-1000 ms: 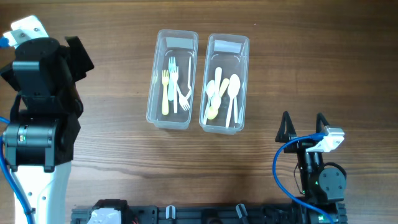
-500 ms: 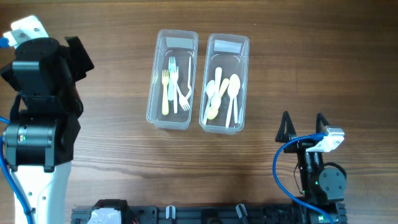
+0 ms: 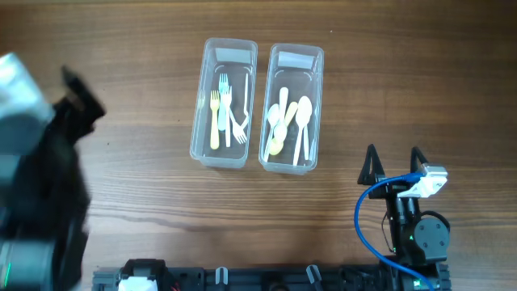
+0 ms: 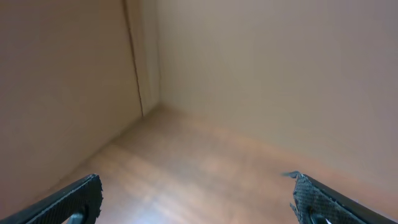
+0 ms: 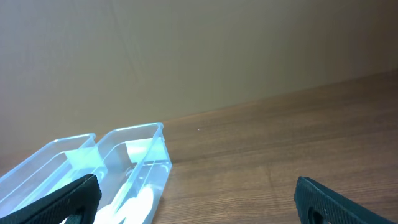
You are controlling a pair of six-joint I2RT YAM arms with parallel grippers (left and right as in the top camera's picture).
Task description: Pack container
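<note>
Overhead I see the fork container [image 3: 224, 103] and spoon container [image 3: 292, 109] side by side upper centre on the desk [image 3: 388, 65]; my right wrist view catches only their ends, lower left. The left claw [image 4: 196, 193] and right claw [image 5: 198, 193] both gape, empty.

Overhead: straight down on the table [image 3: 145, 162] from high up, taking in the fork container [image 3: 224, 103] and the spoon container [image 3: 292, 107]. Right wrist: low behind the right gripper [image 5: 196, 205], facing level across the wood, the same two containers close ahead-left. Left wrist: behind the left gripper [image 4: 196, 202], angled at wall and tabletop, blurred.
</note>
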